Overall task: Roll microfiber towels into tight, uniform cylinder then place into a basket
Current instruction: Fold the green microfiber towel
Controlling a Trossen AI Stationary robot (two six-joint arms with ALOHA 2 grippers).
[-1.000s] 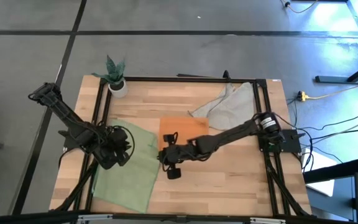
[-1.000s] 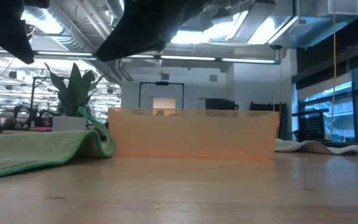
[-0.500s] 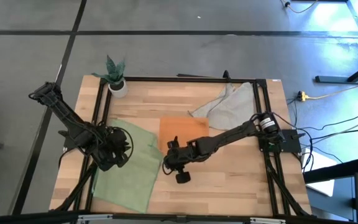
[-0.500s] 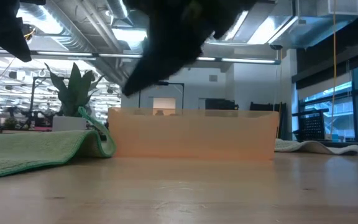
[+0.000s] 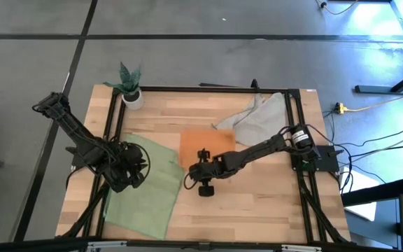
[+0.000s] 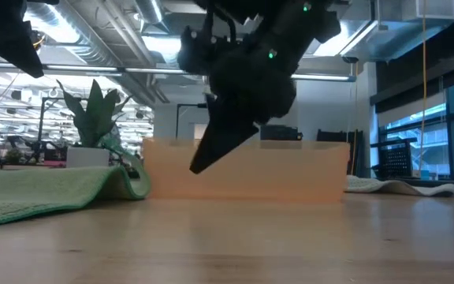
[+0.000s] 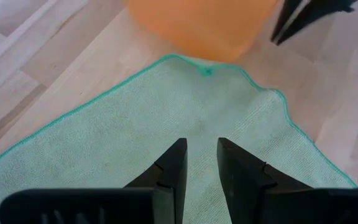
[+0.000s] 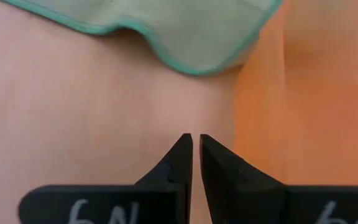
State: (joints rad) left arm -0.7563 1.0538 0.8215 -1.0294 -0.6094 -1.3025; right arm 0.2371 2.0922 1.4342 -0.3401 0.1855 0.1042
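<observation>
A green towel (image 5: 149, 189) lies spread flat on the table's left half, and its far right corner (image 8: 191, 59) humps up beside the basket. The orange basket (image 5: 205, 143) stands at mid-table. My left gripper (image 7: 202, 144) hovers open above the green towel, clear of it. My right gripper (image 8: 196, 138) is shut and slants down over bare wood between the towel's corner and the basket's near left corner. In the low view its tip (image 6: 198, 166) hangs just above the table in front of the basket (image 6: 290, 170).
A crumpled grey towel (image 5: 254, 115) lies at the back right, behind the basket. A small white pot with a plant (image 5: 131, 94) stands at the far left corner. A black frame (image 5: 292, 112) rims the table. Bare wood lies near and right of the basket.
My right gripper has come down from above toward the table in front of the basket's near left corner, tipping steeper as it sank. It has stayed shut. The green towel lies as before.
</observation>
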